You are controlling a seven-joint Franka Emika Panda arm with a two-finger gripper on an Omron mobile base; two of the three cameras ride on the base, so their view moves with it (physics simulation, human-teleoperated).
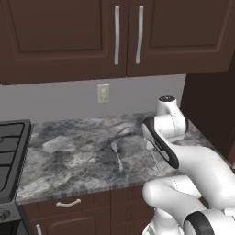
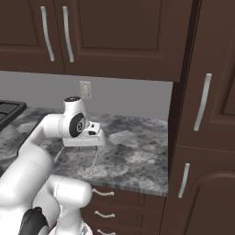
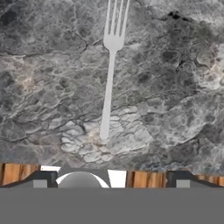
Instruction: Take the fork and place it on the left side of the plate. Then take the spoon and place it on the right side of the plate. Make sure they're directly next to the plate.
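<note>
Two dark fingertips (image 3: 43,179) of the gripper (image 3: 111,180) sit at 6 o'clock in hand view, spread wide apart, nothing between them.

Item 1: slim silver-grey metal fork (image 3: 109,74). Lies flat on grey-veined marble counter (image 3: 175,87), free of the fingers. In hand view: runs from approx centre up toward 12 o'clock, tines at top edge (partly cut off), handle end pointing down to 6 o'clock, stopping short of the gap betw. the fingertips. Not touching either tip. Handle long, thin, straight; neck widens into tine head; three to four tines visible, count unsure at frame edge. In right base view a thin pale line on the counter (image 2: 137,156) below the gripper (image 2: 94,137) at approx 6 o'clock of the hand is prob. the same fork (image 2: 95,160); too faint to confirm detail.

Item 2: slim silver-grey metal spoon (image 1: 117,156). Left base view: flat on counter (image 1: 69,156), small oval bowl toward back wall at 12 o'clock, handle toward front edge at 6 o'clock, slightly angled. Lies at 9 o'clock of the white arm, apart from it.

Item 3: white arm w/ dark joints (image 1: 165,137). Reaches over right part of counter; hand low above the surface.

Surrounds: dark brown wood cabinets (image 1: 64,36) w/ silver bar handles above; cream wall outlet (image 1: 103,93) on grey backsplash; black stove (image 1: 11,151) at 9 o'clock edge of left base view.
</note>
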